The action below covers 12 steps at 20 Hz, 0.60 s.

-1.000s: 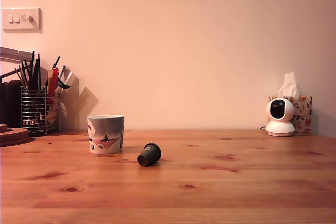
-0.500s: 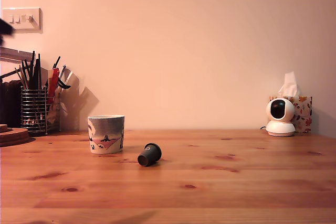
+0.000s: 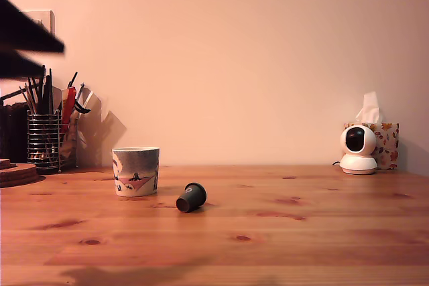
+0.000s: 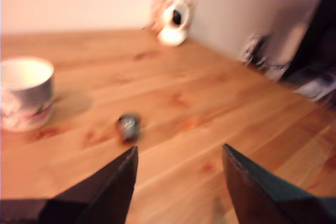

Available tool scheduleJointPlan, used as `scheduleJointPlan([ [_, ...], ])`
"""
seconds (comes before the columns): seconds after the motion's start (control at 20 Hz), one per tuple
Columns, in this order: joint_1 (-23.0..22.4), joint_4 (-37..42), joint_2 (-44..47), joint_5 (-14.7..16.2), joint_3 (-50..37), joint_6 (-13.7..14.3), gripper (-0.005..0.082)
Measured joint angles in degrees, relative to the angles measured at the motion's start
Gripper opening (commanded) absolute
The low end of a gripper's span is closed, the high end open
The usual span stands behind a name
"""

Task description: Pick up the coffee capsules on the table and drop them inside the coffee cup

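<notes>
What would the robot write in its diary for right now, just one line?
gripper: open, empty, above table | capsule: on its side beside cup | cup: upright | step: approaching capsule

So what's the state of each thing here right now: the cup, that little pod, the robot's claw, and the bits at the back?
coffee cup: upright on the table, interior partly visible.
coffee capsule: lying on its side beside the cup, apart from it.
gripper: open, holding nothing, above the table.
wire utensil holder: upright, full of utensils.
small white camera: upright by the wall.
tissue box: a tissue sticking out.
</notes>
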Motion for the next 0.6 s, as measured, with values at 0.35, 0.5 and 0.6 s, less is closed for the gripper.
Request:
scheduleJointPlan([
  [0.35, -2.62, 13.92, 15.78, -4.11, 0.02, 4.46, 0.0463],
  [0.5, -3.23, 19.17, 22.01, -5.01, 0.00, 4.50, 0.0477],
  [0.6, -3.78, 22.73, 26.05, -5.31, 0.02, 5.11, 0.0526],
])
